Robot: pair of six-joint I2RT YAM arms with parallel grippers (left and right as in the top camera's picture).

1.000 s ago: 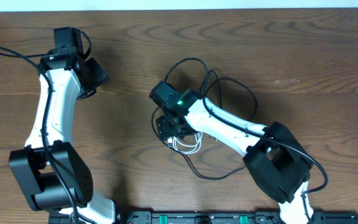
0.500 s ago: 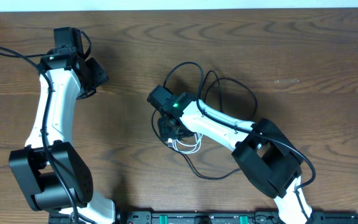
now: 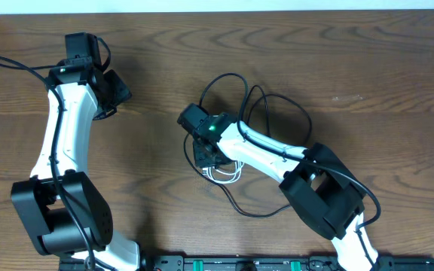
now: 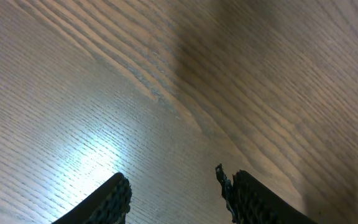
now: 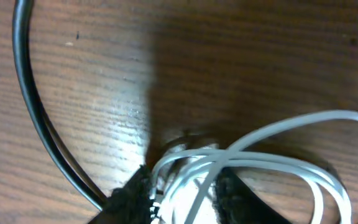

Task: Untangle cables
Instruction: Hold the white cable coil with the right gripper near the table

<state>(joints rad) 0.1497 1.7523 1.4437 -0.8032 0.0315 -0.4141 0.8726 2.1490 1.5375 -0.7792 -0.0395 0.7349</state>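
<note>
White cable (image 3: pixel 227 175), thin and wound in small loops, lies near the middle of the wooden table (image 3: pixel 368 60). It is tangled with a longer black cable (image 3: pixel 236 75), whose wide curves spread toward the far side and sweep back round on the near side. The right hand (image 5: pixel 182 194) is down on the white loops. In the right wrist view its two dark fingers sit on either side of several white strands and are still closing on them, with one black strand running just to the left. The left hand (image 4: pixel 173 186) is well apart at the far left, fingers spread and empty over bare wood. Both cables look light, limp and smooth, so a pulled strand will likely drag its neighbours along or slip out of a loose pinch. A better hold is probably a single strand or a plug end, with the other cable pinned to the table. No plug end is clear enough to pick out here.
</note>
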